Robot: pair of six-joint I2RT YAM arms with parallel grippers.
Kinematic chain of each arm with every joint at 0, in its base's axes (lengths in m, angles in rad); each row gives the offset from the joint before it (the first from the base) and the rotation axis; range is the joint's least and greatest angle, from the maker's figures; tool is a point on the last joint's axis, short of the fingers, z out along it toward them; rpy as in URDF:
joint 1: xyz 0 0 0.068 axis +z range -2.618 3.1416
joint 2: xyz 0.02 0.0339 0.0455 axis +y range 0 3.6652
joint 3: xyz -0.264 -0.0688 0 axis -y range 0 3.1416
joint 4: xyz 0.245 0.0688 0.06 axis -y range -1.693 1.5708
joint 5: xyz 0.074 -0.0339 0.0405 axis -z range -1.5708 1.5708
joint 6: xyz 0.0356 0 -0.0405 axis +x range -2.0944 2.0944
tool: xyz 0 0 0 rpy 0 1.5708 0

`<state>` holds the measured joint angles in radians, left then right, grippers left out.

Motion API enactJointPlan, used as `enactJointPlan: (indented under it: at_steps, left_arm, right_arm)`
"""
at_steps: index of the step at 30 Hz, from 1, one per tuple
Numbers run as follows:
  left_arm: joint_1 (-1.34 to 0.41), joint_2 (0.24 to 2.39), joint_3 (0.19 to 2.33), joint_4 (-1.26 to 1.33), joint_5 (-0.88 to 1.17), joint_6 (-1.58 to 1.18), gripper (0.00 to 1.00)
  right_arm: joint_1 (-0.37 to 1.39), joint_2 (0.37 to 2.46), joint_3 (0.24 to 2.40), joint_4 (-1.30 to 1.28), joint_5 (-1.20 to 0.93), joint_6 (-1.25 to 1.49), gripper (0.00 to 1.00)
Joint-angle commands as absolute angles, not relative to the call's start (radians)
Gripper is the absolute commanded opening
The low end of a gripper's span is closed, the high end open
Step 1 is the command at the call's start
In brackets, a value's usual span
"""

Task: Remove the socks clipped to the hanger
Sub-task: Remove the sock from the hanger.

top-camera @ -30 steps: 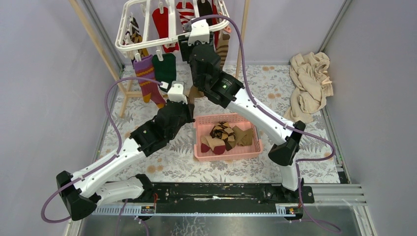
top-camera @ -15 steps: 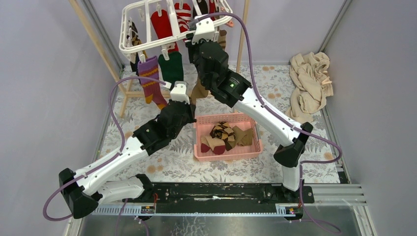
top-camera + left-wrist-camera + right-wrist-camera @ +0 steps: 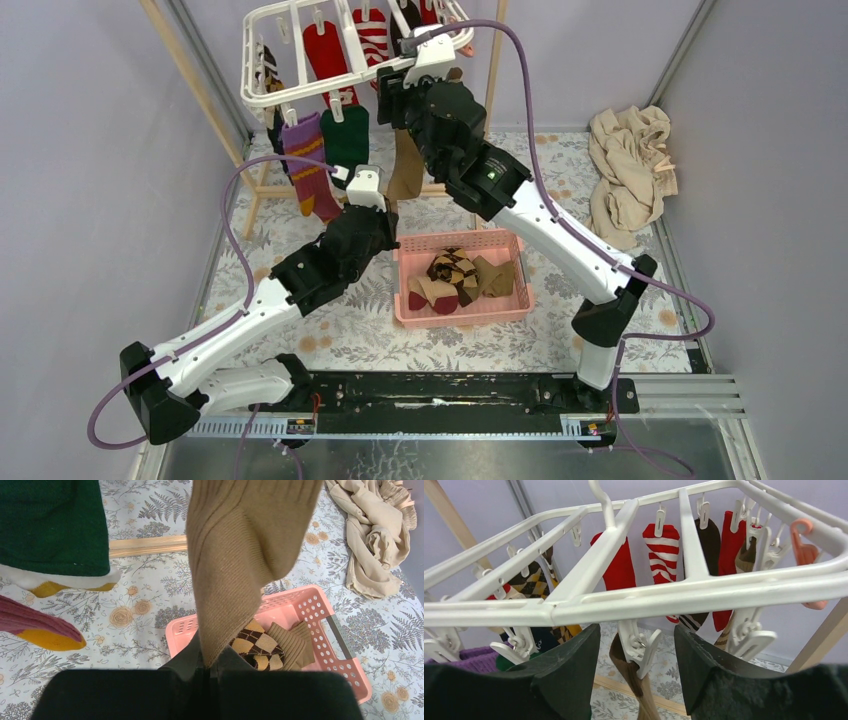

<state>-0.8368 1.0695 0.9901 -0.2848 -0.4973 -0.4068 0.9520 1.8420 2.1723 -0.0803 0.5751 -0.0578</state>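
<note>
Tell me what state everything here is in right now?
Tan sock: hanging, clipped at top.
Left tool: shut on its lower end.
Right tool: open, straddling that sock's clip.
Hanger: loaded with clipped socks.
Pink basket: partly filled.
Beige cloth: crumpled in a heap.

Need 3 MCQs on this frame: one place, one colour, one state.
1. Where is the pink basket?
A) on the floral table
B) hung from the hanger
C) on the beige cloth pile
2. What colour is the sock in the left tool?
A) green
B) tan
C) purple
3. How is the right tool?
A) shut on a sock
B) shut on a bar
C) open

A: it rests on the tabletop. B: the tan sock ends in that shut tool. C: it straddles the white clip, with a gap on either side.
</note>
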Motion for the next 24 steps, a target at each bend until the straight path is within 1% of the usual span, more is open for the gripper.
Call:
enactJointPlan:
  at_steps: [1,8,16,24]
  left_arm:
    - [-0.834,1.056,0.979,-0.228,-0.504,-0.396,0.0]
    - [-0.834,1.045,0.978,-0.227,-0.505,-0.396,0.0]
    - [-0.834,1.042,0.981,-0.226,-0.503,-0.396,0.0]
    - [-0.834,1.045,0.979,-0.219,-0.5,-0.396,0.0]
  right_arm:
    - [0.924,1.776,2.172,-0.055,0.536,-0.005,0.64]
    - [0.871,1.763,2.179,-0.098,0.45,0.122,0.64]
    - [0.867,1.801,2.222,-0.135,0.422,0.136,0.6]
    - [0.877,1.816,2.232,-0.15,0.44,0.126,0.59]
